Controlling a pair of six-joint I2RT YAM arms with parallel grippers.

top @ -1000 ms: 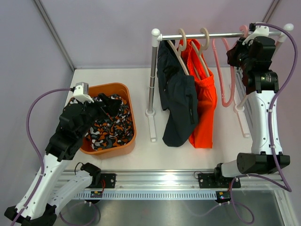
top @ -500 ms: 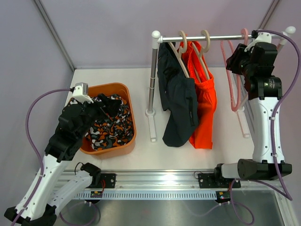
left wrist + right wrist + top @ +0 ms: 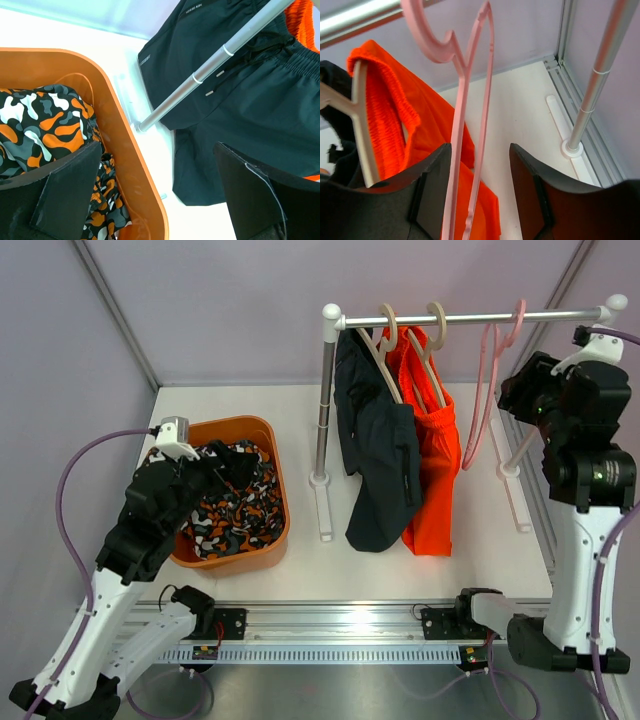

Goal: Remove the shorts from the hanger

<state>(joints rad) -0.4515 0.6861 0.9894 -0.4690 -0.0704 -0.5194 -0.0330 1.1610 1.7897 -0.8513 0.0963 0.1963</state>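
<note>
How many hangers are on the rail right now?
3: left beige hanger holding the navy shorts, right beige hanger holding the orange shorts, bare pink hanger to their right. None looks hidden.

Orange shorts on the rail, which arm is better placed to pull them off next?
Probably right. The right arm is up at the rail, jaws open to the right of the pink hanger beside the orange shorts. The left arm is low over the bin.
</note>
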